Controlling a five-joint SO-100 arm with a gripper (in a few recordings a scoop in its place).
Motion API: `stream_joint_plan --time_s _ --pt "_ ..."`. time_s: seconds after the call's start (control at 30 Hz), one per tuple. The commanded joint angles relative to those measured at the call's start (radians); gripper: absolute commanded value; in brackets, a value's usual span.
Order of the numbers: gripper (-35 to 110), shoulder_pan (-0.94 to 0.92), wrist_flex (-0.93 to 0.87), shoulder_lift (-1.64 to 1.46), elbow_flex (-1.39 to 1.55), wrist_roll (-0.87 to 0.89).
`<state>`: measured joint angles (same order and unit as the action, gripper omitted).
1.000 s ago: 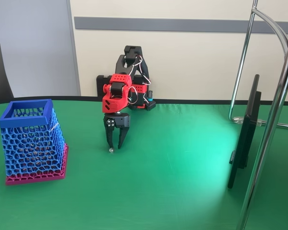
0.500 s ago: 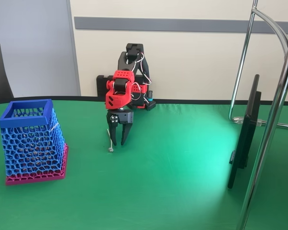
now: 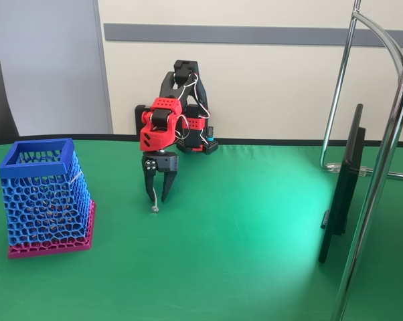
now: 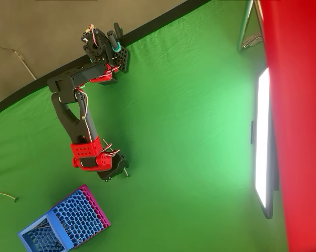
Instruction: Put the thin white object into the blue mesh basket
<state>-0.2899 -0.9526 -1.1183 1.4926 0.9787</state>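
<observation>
Pointing straight down over the green table (image 3: pixel 255 254), the tool (image 3: pixel 156 198) is shown with its two black fingers spread in a narrow V, so that it is only partly open. The thin white object (image 3: pixel 153 202) is seen hanging nearly upright along the left finger in the fixed view, its small round knob lowest and at or just above the cloth; whether the knob touches the table cannot be told, and whether the fingers actually pinch the stick cannot be made out either. In the overhead view the tool (image 4: pixel 116 173) is seen from above beneath the red wrist housing, with the stick (image 4: pixel 126 172) showing as a small pale mark just beside its tip. The arm is folded: from the black base at the far edge of the table the upper link is raised, the elbow is bent, and the red wrist is turned downward in front of it. The blue mesh basket (image 3: pixel 37 160) stands upright on its magenta base near the left edge of the fixed view, well apart from the tool, and is seen at the lower left in the overhead view (image 4: pixel 40 233). A dark flat screen (image 3: pixel 345 180) stands edge-on at the right, beside chrome stand tubes (image 3: pixel 379 194).
</observation>
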Motion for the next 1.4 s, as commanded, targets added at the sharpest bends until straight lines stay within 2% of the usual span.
stream_joint_plan --time_s 0.0,1.37 --pt "15 -0.002 0.009 0.003 -0.051 -0.008" --pt "13 -0.012 -0.038 0.137 -0.196 -0.006"
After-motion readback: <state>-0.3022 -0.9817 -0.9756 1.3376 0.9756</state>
